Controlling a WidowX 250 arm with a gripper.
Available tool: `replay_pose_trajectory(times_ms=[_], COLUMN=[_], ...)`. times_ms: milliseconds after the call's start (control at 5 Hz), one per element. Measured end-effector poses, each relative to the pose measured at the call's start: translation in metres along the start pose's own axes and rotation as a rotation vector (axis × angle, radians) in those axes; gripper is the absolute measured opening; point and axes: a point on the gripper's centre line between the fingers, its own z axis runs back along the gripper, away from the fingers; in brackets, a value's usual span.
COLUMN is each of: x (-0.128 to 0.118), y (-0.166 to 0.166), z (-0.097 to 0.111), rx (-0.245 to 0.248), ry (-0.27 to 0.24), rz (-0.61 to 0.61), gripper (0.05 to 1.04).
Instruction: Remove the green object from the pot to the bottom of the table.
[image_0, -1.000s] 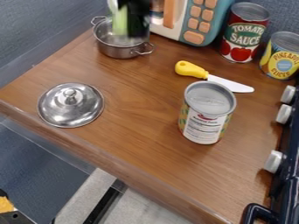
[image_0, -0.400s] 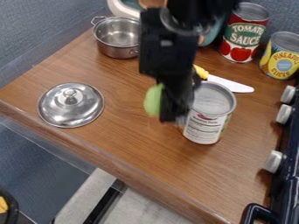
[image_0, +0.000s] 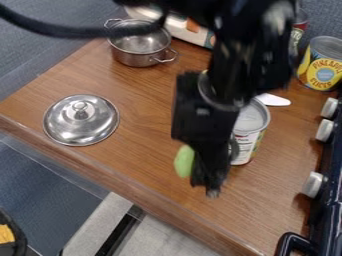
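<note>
Above the near part of the wooden tabletop (image_0: 137, 135), the black tool (image_0: 202, 172) is hanging fingers down, clamped on the green object (image_0: 184, 161), which is showing at its left side, outside the pot (image_0: 137, 59), presumably being held low for setting down near the bottom edge. Past the tool, a grey-topped can (image_0: 248, 142) is standing close behind, likely calling for care. To the left, the metal lid (image_0: 80, 120) is lying knob up, apparently set aside for reaching into the pot, which is standing open farther back. Counting near to far, one tool is holding one green object; three white knobs (image_0: 312, 185) are lining the right side; one lid, one pot and three cans are resting beyond.
</note>
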Motion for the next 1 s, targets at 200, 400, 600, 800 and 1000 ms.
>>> replay_pose_trajectory(times_ms=[200, 400, 600, 800, 1000], x=[-0.002, -0.001, -0.009, -0.003, 0.000], y=[0.000, -0.009, -0.017, -0.018, -0.024], z=[-0.027, -0.042, -0.046, -0.044, -0.021], rx=[0.003, 0.035, 0.061, 0.079, 0.056], ry=[-0.037, -0.056, -0.056, -0.057, -0.068], rz=[-0.033, -0.025, -0.037, -0.023, -0.026], gripper=[0.541, 0.541, 0.620, 0.919, 1.013])
